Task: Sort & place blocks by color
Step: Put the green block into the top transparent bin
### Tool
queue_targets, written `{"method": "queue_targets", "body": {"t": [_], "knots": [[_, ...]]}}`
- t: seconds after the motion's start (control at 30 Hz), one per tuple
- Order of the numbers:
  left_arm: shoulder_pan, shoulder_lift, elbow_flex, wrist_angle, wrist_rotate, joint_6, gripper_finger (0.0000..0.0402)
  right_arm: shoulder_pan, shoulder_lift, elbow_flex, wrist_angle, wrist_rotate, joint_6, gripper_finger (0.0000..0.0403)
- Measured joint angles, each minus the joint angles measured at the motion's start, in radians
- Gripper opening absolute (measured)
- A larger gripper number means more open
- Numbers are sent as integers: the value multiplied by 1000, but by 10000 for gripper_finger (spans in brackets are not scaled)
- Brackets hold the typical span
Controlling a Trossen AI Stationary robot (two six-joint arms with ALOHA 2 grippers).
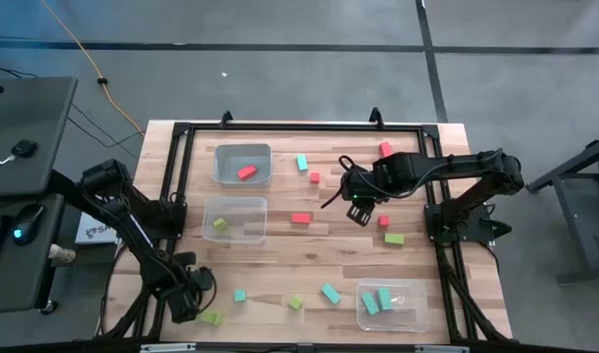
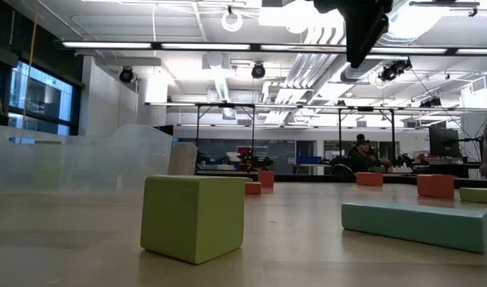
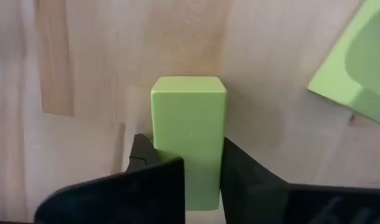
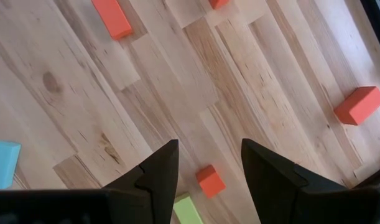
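A lime green bar block (image 3: pixel 188 118) lies flat on the wooden table at its near left. My left gripper (image 3: pixel 186 144) points down over the block and is shut on it; in the high view the gripper (image 1: pixel 193 299) hides it. A second green block (image 1: pixel 211 318) lies just beside. My right gripper (image 1: pixel 360 211) hangs open above the table's middle, holding nothing. In its wrist view a small red block (image 4: pixel 209 180) and a green one (image 4: pixel 188 213) lie on the table below its fingers. Other red, green and teal blocks are scattered about. My left gripper pinches the green bar's two long sides (image 3: pixel 190 158) between its two fingers, toward one end of the bar. The fingers come from above, pointing down, and lie across the bar. The bar lies flat on the table.
Three clear tubs stand on the table: one with a red block (image 1: pixel 243 164), one with a green block (image 1: pixel 235 219), one with teal blocks (image 1: pixel 391 304). Loose blocks lie between them, among them a teal one (image 1: pixel 239 294) and a green one (image 1: pixel 295 303). A black frame (image 1: pixel 181 132) rims the table.
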Motion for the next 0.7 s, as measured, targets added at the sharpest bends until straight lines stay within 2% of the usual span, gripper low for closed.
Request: {"method": "queue_targets", "body": {"t": [0.23, 0.4, 0.53, 0.7], "knots": [[5, -88, 5, -3, -11, -35, 10, 0, 0, 0, 47, -4, -20, 165], [42, -192, 5, -13, -67, -55, 10, 0, 0, 0, 58, -4, -42, 165], [108, -281, 5, -20, -162, -52, 9, 0, 0, 0, 58, -4, -46, 165], [210, -394, 5, -32, -348, 5, 9, 0, 0, 0, 58, -4, -46, 165]]}}
